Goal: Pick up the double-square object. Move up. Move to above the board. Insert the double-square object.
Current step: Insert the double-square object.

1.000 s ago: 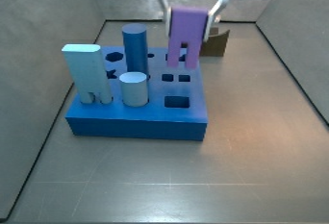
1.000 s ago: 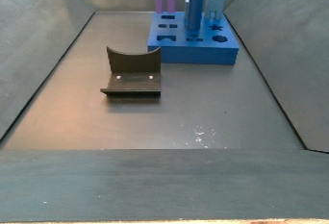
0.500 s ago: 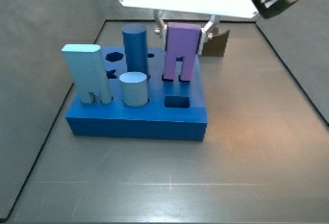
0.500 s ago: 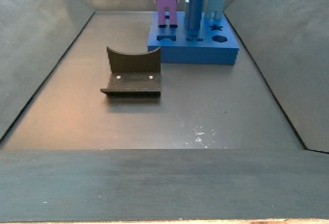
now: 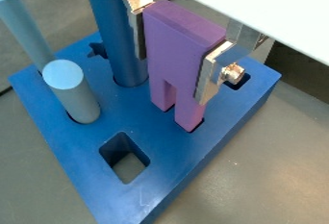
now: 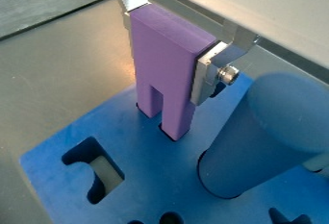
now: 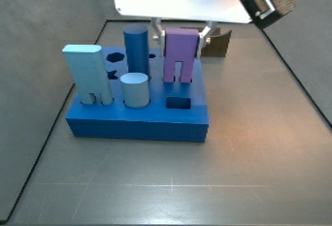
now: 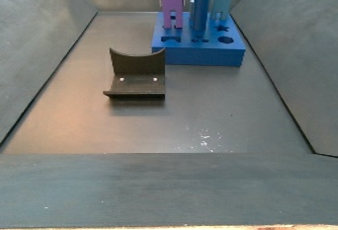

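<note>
Lower than half a second ago, and lower again than a second ago: the tall purple stepped prism, the double-square object [image 7: 181,55], now down with its foot in the top face of the thick blue square slab with dark shaped holes, the board [image 7: 143,123]. Earlier just above the slab; now reaching into a hole, as both wrist views show [image 5: 179,64] [image 6: 167,74]. How deep it sits, not visible. By the look of it, insertion under way or close to done, with release and retreat left; a judgement only.

Gripper [image 5: 180,16] closed on the double-square object, flat silver fingers [image 5: 216,62] pressed to its two opposite sides near the top, nothing else between them. In a side view the gripper [image 7: 181,28] hangs straight down from the white wrist housing, over the far right part of the board, fingers pointing down, prism upright.

Beside it on the board: dark-blue cylinder [image 7: 136,48] just left of the prism, standing close but apart; pale-blue short cylinder [image 7: 135,89] nearer; light-blue rectangular block [image 7: 85,73] at the left. Square hole [image 5: 125,159] in the board open and unfilled. Dark olive-brown open holder [image 8: 134,76] on the floor, a little apart from the board, empty.
</note>
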Robot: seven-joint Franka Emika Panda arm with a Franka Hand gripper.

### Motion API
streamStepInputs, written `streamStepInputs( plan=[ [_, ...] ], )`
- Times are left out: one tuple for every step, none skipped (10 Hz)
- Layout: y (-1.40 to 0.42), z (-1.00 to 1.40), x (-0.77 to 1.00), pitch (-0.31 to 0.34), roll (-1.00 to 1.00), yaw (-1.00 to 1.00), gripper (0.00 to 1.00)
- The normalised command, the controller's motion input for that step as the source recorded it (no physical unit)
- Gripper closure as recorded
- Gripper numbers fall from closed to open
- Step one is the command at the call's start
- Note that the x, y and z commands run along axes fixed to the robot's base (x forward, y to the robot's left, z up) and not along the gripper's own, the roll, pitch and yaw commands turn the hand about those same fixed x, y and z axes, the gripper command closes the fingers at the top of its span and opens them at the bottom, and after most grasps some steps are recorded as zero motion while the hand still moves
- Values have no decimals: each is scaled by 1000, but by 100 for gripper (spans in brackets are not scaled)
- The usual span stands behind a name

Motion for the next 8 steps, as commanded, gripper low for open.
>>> streamStepInputs(
  plan=[
    [0,-257,0,-117,0,26,100],
    [0,-306,0,-63,0,0,100],
    [-9,-423,0,-126,0,0,100],
    [-9,-357,0,-77,0,0,100],
    [0,-277,0,-37,0,0,100],
    [0,0,0,0,-94,0,100],
    [0,0,0,0,-11,0,100],
    [0,0,0,0,0,0,100]
  ],
)
